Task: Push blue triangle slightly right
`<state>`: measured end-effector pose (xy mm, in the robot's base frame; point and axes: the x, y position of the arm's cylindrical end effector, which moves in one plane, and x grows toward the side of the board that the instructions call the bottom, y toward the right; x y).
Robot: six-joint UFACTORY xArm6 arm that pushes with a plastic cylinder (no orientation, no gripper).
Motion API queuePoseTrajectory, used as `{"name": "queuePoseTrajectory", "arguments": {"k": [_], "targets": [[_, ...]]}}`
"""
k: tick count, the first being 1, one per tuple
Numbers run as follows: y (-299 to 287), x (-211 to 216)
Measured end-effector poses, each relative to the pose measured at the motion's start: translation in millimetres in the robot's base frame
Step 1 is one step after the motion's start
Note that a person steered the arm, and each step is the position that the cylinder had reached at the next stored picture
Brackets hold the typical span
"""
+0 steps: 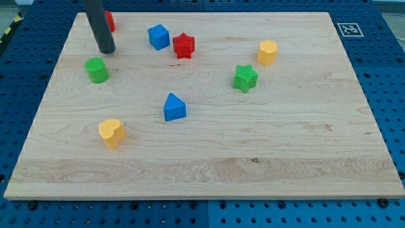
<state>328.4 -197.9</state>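
Nearest the view's bottom, bare grain of the wooden board (253,171) is seen, resting on a blue perforated table (392,95). Just above that stretch, toward the view's left, a yellow heart-shaped block (112,132) is found. Up and to the right of it, near the board's middle, the blue triangle (174,107) is placed, standing alone and well apart from every other block. Farther up on the right, a green star (245,77) is seen, with a yellow block (267,52) of roughly hexagonal outline above and to the right of it. On the left at about the same depth, a green cylinder (97,69) is set. Beyond it, a red star (183,45) and a blue cube (159,37) are placed just beside each other near the top. At the top left a red block (109,21) is partly hidden by the dark rod, so its shape cannot be told. My tip (106,50) is lowered to the board just above the green cylinder, well apart from the blue triangle, up and to its left. No gripper is carried; only the bare rod is shown. A printed marker tag (347,29) is seen past the top right corner.
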Motion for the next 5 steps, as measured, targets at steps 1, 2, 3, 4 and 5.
{"name": "queuePoseTrajectory", "arguments": {"k": [1, 2, 3, 4, 5], "targets": [[2, 9], [4, 9], [38, 18], [83, 49], [97, 91]]}}
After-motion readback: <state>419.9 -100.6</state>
